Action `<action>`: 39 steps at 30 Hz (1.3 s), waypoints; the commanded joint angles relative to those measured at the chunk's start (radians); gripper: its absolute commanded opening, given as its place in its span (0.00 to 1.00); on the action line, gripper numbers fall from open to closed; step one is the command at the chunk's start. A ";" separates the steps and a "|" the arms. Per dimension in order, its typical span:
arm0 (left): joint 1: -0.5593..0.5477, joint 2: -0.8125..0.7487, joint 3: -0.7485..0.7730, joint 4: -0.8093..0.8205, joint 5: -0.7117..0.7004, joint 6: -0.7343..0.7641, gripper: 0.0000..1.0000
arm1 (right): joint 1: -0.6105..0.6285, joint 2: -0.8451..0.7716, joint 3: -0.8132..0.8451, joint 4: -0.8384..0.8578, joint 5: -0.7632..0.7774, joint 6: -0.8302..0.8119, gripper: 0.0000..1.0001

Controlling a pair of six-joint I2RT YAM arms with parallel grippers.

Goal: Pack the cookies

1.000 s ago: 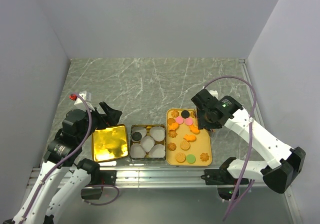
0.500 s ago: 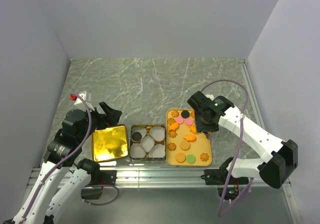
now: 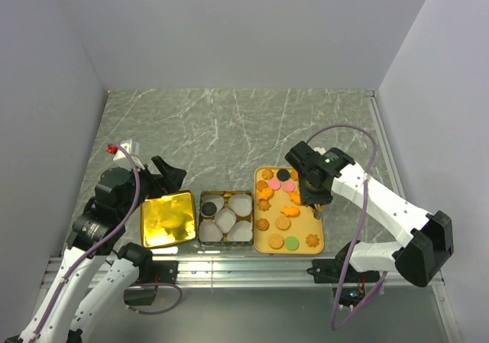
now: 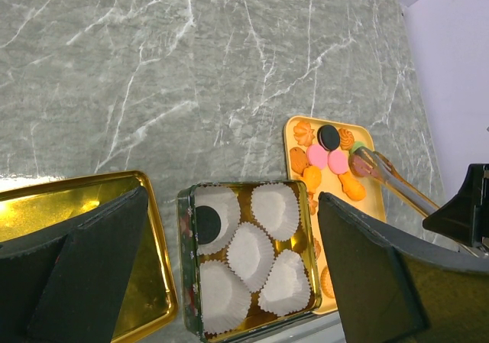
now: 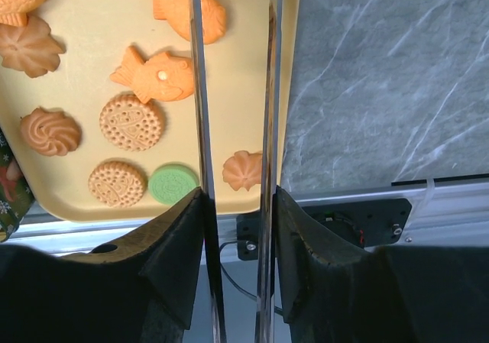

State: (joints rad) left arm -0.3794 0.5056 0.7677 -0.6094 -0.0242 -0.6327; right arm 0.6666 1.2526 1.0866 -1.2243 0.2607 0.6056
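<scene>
Most cookies (image 5: 131, 120) are laid on the yellow tray (image 5: 84, 83); one black cookie (image 4: 208, 223) is seated in a paper cup (image 4: 226, 202) in the tin (image 4: 186, 282). Metal tongs (image 5: 197, 91) are clamped in the right tool (image 5: 235, 205), tips over the tray. Left tool (image 4: 229, 232) is spread wide near the gold lid (image 4: 46, 198).

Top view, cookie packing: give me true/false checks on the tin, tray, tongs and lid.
1. The tin holds five paper cups. True.
2. One black cookie sits in a cup. True.
3. The yellow tray lies left of the tin. False: it lies right of it.
4. The left end effector holds the tongs. False: it is open and empty; the right end effector grips them.
5. The gold lid covers the tin. False: it lies beside it, on the left.
</scene>
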 commanded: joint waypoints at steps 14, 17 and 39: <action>-0.004 -0.033 -0.001 0.028 -0.013 -0.002 0.99 | -0.012 0.110 0.427 -0.161 -0.006 -0.026 0.35; -0.003 -0.036 0.001 0.028 -0.016 -0.004 0.99 | -0.012 0.129 0.499 -0.165 -0.041 -0.039 0.34; -0.004 -0.044 -0.001 0.030 -0.026 -0.001 0.99 | 0.294 0.215 0.584 -0.081 -0.130 0.034 0.27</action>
State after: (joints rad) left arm -0.3794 0.4618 0.7670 -0.6094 -0.0372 -0.6323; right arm 0.9333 1.4548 1.6310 -1.3266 0.1066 0.6086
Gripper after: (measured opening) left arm 0.995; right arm 0.434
